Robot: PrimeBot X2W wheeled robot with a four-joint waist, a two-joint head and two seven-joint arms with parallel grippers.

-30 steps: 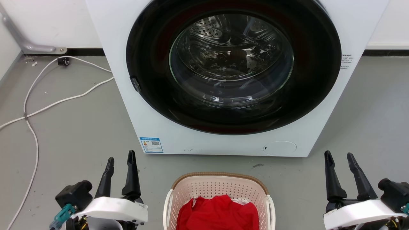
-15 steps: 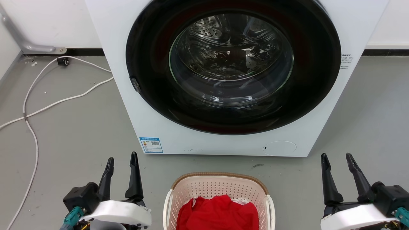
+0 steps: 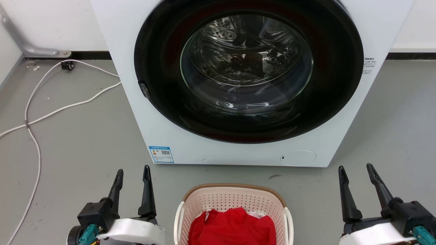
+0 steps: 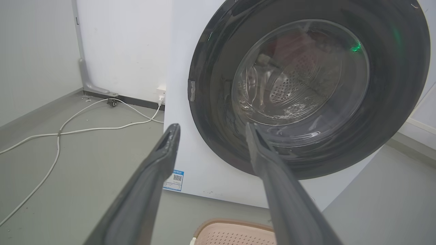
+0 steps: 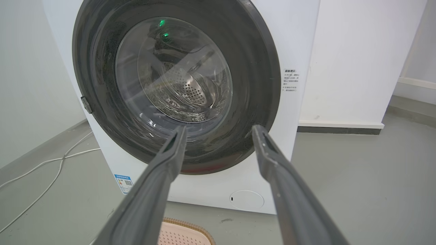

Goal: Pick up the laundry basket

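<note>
Grey floor (image 3: 85, 143) runs up to a white washer (image 3: 190, 149) with its dark round door shut, and a white cable (image 3: 26, 124) trails off on my left. Low and centred in my head view sits the laundry basket (image 3: 231, 199) — on the floor just before the washer, a red garment (image 3: 231, 226) heaped inside. My left gripper (image 3: 133, 170) and right gripper (image 3: 355, 168) flank it without touching — fingers spread, holding nothing
</note>
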